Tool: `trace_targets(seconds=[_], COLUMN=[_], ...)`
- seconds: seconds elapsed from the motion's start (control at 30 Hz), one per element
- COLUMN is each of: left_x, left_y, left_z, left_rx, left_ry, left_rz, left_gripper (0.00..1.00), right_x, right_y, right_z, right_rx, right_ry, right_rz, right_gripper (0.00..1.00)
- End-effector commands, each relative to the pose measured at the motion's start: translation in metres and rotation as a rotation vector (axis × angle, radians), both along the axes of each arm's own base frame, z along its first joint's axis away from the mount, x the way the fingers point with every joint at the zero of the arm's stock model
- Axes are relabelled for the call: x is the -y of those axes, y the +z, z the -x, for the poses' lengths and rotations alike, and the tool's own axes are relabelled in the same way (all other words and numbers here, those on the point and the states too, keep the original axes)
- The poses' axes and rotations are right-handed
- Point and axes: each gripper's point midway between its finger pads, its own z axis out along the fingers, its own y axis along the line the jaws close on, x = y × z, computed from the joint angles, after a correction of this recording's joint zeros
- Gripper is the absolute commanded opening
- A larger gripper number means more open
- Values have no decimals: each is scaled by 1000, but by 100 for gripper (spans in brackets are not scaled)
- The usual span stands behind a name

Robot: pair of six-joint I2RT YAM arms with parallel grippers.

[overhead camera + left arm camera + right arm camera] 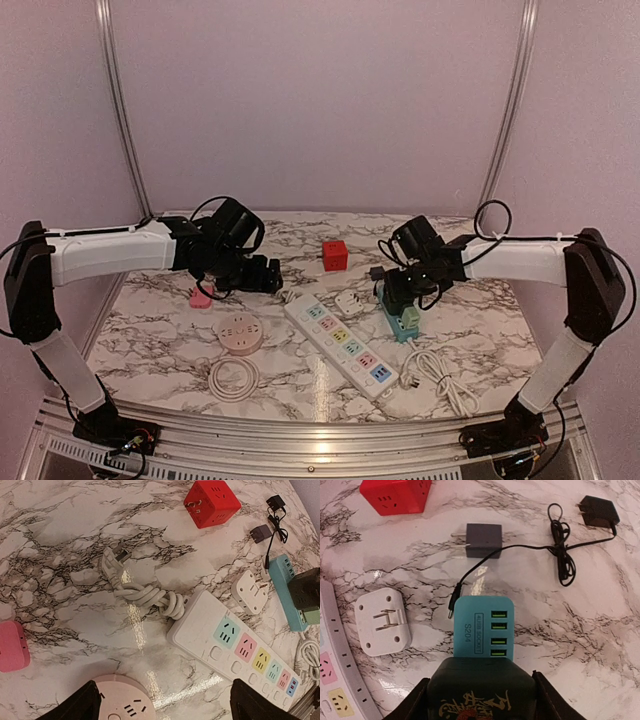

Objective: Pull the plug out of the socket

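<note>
A teal four-USB socket block [482, 625] lies on the marble table right of centre [402, 322]. A dark plug [480, 690] with gold markings sits around its middle. My right gripper [481, 702] straddles the plug with one finger pressed against each side, shut on it. The left wrist view shows the plug [306, 587] on the teal block [285, 575]. My left gripper [165, 710] is open and empty, hovering over a round pink socket [120, 700], left of centre [265, 275].
A long white power strip [340, 343] lies in the middle with its bundled cord [145, 592]. A white adapter [382, 622], a red cube socket [335, 255], a black charger [484, 540] with cable, a pink adapter [201, 296] and coiled white cables [233, 380] lie around.
</note>
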Motion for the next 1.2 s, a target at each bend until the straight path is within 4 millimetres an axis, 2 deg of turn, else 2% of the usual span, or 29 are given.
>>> trace_targets(seconds=[0.0,0.17,0.27,0.37,0.4,0.57,0.7,0.8,0.97,1.17], left_x=[17,45,66,92,100,144,174,190,209,213], left_y=[-3,-9,-12,-9,-14,-15,-22,-29,-40,-65], left_z=[6,9,7,-1,-5,-24,-30,-31,-27,-18], left_rx=[-31,-105,-151,-174,-192,-222,-258,-280,-297,-336], left_ry=[-27,-47,-48,-51,-48,-62,-72,-76,-93,-84], left_rz=[83,221,327,446,467,546,589,597,581,508], left_gripper=[92,91,84,71,65,36,22,16,12,8], right_x=[-59,-89,-97,-99,-97,-88,-81,-76,-71,-68], right_y=[7,1,1,1,-1,-6,-10,-11,-7,-7], right_z=[10,30,42,51,54,64,68,70,72,70], right_rx=[24,29,41,52,50,35,25,25,34,38], right_ry=[205,337,395,428,433,439,427,416,403,390], right_rz=[-35,-27,-36,-59,-58,-44,-35,-23,-19,-8], right_gripper=[28,26,26,25,24,22,22,21,21,21])
